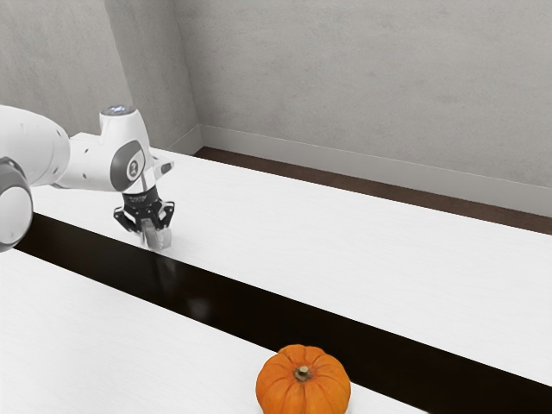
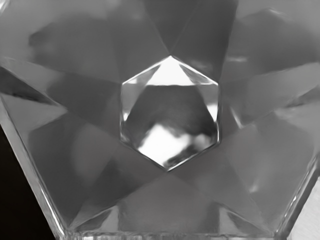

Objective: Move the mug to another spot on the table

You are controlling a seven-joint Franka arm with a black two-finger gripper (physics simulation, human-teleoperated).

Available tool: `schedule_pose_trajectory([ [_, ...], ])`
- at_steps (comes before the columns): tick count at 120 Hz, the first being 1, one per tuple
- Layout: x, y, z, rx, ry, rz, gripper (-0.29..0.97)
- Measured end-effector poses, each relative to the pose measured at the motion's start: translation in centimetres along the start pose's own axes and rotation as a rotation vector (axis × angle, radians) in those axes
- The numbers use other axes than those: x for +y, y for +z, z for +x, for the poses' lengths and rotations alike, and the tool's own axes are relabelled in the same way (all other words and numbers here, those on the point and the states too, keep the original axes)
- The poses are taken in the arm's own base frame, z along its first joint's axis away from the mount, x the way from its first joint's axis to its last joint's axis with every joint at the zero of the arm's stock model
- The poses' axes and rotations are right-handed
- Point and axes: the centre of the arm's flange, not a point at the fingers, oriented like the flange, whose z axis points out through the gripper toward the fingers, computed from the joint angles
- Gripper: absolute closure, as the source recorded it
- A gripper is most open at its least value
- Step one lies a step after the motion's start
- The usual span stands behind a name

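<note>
The tool (image 1: 154, 231) is clenched on the mug (image 1: 161, 237), a small clear glass one with flat sides. The mug is low over the white tabletop (image 1: 362, 233), just at the edge of the dark glossy strip (image 1: 259, 310); I cannot tell if it touches the surface. In the wrist view I look straight down into the mug (image 2: 169, 115).

I think the main risk is slipping: smooth glass can turn or drop if the move is fast. The pumpkin (image 1: 303, 379) is well apart, so a collision there seems unlikely.
</note>
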Motion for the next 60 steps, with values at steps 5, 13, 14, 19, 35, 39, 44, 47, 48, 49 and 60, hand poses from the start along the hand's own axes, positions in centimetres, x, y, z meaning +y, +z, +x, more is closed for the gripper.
schedule_pose_trajectory([
  [5, 0.0, -0.2, 0.0, 0.003, -0.001, -0.002, 0.57],
  [13, 0.0, -0.8, 0.0, 0.01, -0.002, -0.006, 0.58],
  [14, 0.0, -0.9, 0.0, 0.011, -0.002, -0.007, 0.59],
  [19, 0.1, -1.3, 0.1, 0.016, -0.002, -0.009, 0.6],
  [35, 0.1, -3.0, 0.1, 0.037, -0.004, -0.019, 0.62],
  [39, 0.2, -3.4, 0.1, 0.042, -0.005, -0.021, 0.62],
  [44, 0.2, -3.8, 0.1, 0.049, -0.006, -0.022, 0.64],
  [47, 0.2, -4.2, 0.1, 0.055, -0.005, -0.021, 0.65],
  [48, 0.2, -4.3, 0.1, 0.057, -0.005, -0.02, 0.65],
  [49, 0.2, -4.4, 0.1, 0.059, -0.005, -0.019, 0.65],
  [60, 0.2, -5.2, -0.1, 0.076, -0.003, -0.005, 0.64],
])
